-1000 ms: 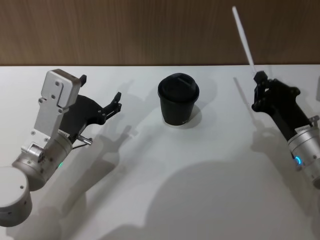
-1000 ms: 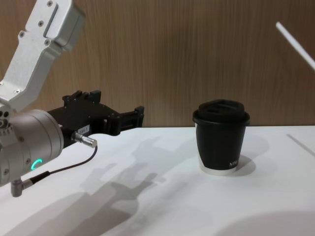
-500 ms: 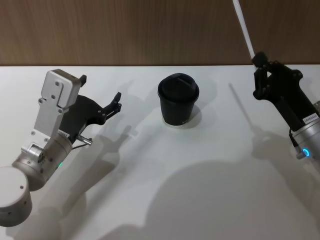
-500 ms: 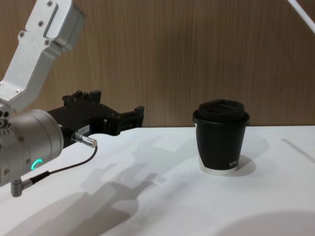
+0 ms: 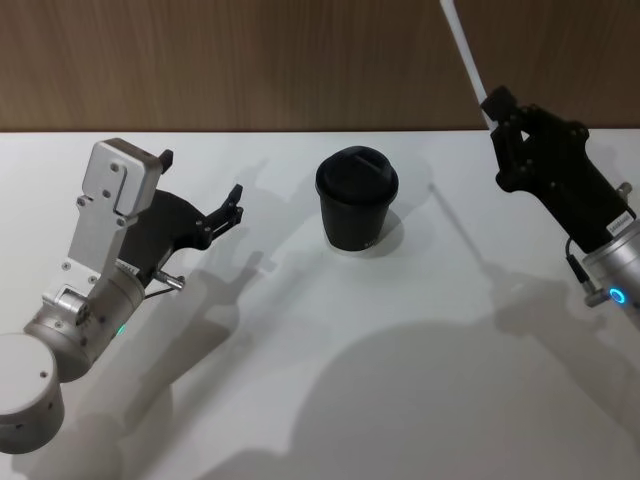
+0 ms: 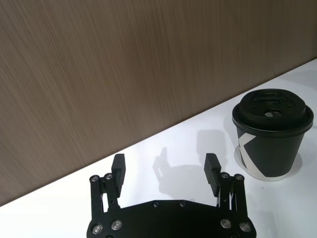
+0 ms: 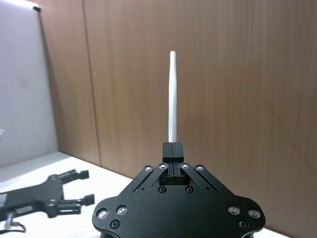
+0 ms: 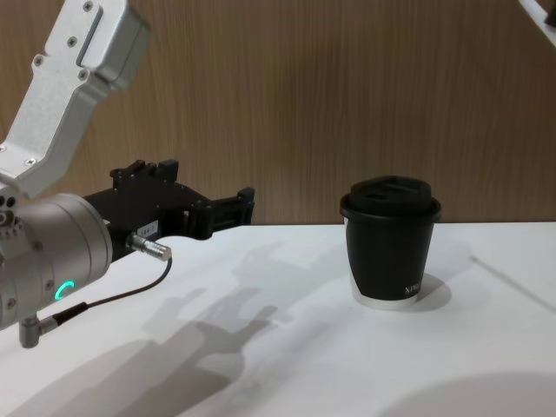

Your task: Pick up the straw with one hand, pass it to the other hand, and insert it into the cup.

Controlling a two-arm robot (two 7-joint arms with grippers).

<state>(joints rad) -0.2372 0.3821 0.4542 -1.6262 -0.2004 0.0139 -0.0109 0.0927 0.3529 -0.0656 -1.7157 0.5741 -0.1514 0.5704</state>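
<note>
Nearest the robot, on its left side, the silver-grey left arm (image 8: 52, 252) lies low over the white table (image 5: 330, 380), with a green ring light (image 8: 62, 291) glowing on its body and a metal plug (image 8: 149, 248) on a thin black cable beside it. Ahead of that body the left gripper (image 6: 165, 167) hovers above the table. Its two black fingers are spread wide apart with nothing between them, and they point toward the cup. Farther on, about mid-table, the cup (image 5: 357, 200) stands upright on its white bottom rim with its black domed lid on, well apart from both grippers. To the cup's right and raised above the table, the right gripper (image 5: 497, 101) is clenched on the straw (image 5: 460, 42), fingertips pressed together around its lower end. From the grip the straw rises tilted toward the robot's left, and its upper end runs off the top edge of the head view. Seen from the right wrist, it stands straight out from the closed fingertips. Behind everything a brown wood-grain wall (image 5: 250, 60) backs the table's far edge
</note>
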